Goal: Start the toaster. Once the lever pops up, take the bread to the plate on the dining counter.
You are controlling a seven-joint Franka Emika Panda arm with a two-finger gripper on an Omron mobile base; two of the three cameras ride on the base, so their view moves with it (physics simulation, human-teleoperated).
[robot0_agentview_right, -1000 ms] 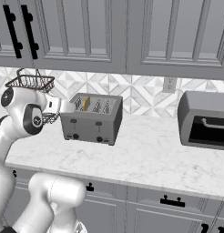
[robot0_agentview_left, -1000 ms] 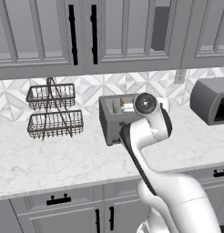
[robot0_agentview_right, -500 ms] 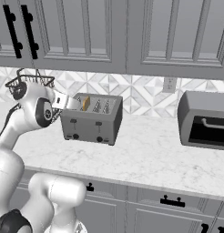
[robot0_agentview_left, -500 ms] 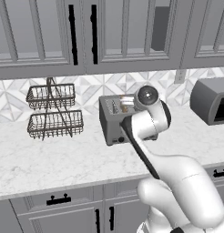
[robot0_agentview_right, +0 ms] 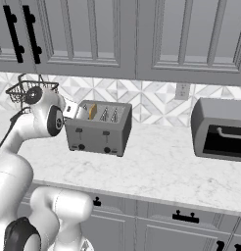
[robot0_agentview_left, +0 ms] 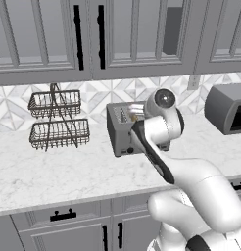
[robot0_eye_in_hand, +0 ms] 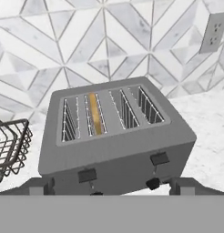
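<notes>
On the bench [robot0_agentview_right: 156, 162] against the tiled wall, toaster [robot0_eye_in_hand: 116, 136] holds the bread [robot0_eye_in_hand: 95, 113] in its second slot, levers up. Arm has swung closer over the last second; gripper [robot0_eye_in_hand: 111, 191] hangs wide and empty above the front. Lever press looks next.

Both base views look forward and down at the wall counter from behind the arm, one from its left, one from its right. They share the toaster [robot0_agentview_left: 123, 133] [robot0_agentview_right: 99, 128] near frame centre. The hand view looks down on the toaster [robot0_eye_in_hand: 116, 136] from close in front.
</notes>
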